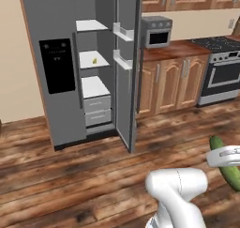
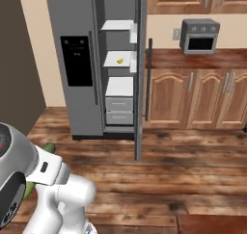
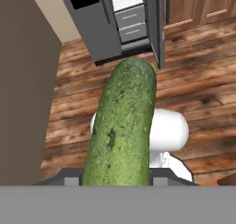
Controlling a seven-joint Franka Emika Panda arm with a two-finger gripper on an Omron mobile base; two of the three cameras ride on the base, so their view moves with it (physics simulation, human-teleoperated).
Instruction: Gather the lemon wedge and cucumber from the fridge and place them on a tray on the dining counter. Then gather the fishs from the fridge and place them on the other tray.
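Note:
A long dark-green cucumber [image 3: 122, 126] fills the middle of the hand view, and my gripper [image 3: 117, 176] is shut on its near end, one fingertip on each side. In the left base view the cucumber [image 1: 228, 171] hangs over the wooden floor at the right edge, crossed by the white hand [image 1: 224, 155]. Its green tip [image 2: 48, 147] also peeks out behind the arm in the right base view. A small yellow lemon wedge [image 1: 94, 61] [image 2: 120, 61] lies on the middle shelf of the open fridge [image 1: 61, 81]. The fishs and the trays are out of view; a corner of the dining counter shows at the bottom right of the right base view.
The fridge door [image 1: 127, 67] stands open, edge-on toward me. Wooden cabinets [image 1: 173, 84] with a toaster oven [image 1: 157, 31] run to its right, then a stove [image 1: 224, 70]. Wooden floor [image 1: 70, 171] lies between me and the fridge. A brown wall panel [image 3: 23, 89] is close in the hand view.

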